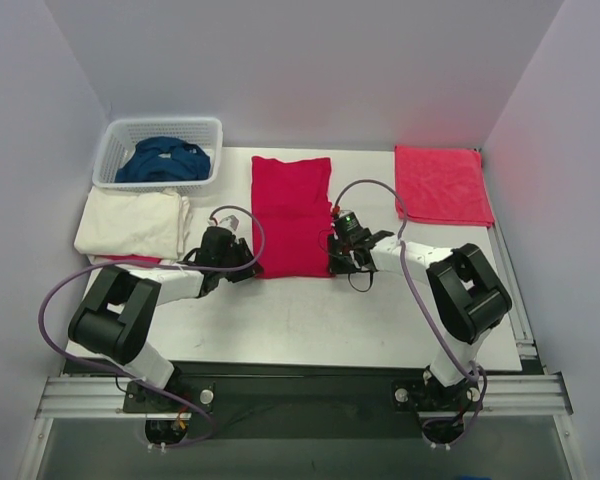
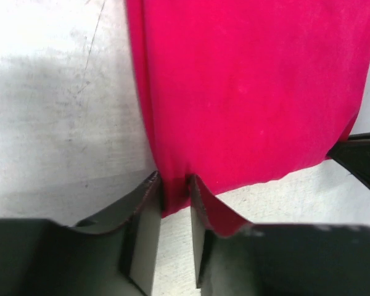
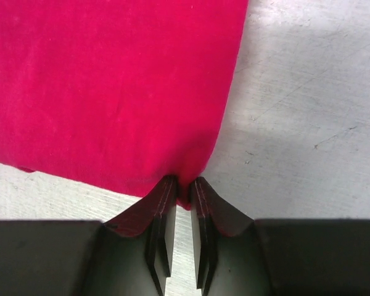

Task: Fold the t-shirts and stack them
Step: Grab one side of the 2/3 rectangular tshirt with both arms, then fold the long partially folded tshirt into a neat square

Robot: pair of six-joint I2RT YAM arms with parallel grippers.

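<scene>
Black fingers [image 2: 142, 237] of the left gripper [image 2: 174, 188] fill the bottom of the left wrist view. They are drawn close together, with the near left corner of the red shirt [image 2: 246, 92] pinched between them. The right gripper [image 3: 184, 188] likewise has its fingers nearly together, nipping the shirt's near right corner.

From above, the red shirt lies folded into a long strip at the middle of the table [image 1: 310, 320]. Its long sides run away from the arms, and the 2 grippers sit at either end of its near edge. Bare tabletop shows in front of that edge, between the 2 arms, and in narrow lanes on both sides of the strip.

A cream shirt [image 1: 130, 222] lies folded at the left, just beside the left arm. A blue shirt [image 1: 163, 160] sits crumpled in a white basket [image 1: 108, 158] at the far left corner. A folded lighter red cloth [image 1: 440, 185] lies at the far right, near the table's edge.

The surface is pale grey and scuffed, and plain pale walls close in 3 sides. From above, the arms hide the red shirt's near corners. A black shape [image 2: 361, 160] is cut off at the right edge of the left wrist view and is hard to identify.
</scene>
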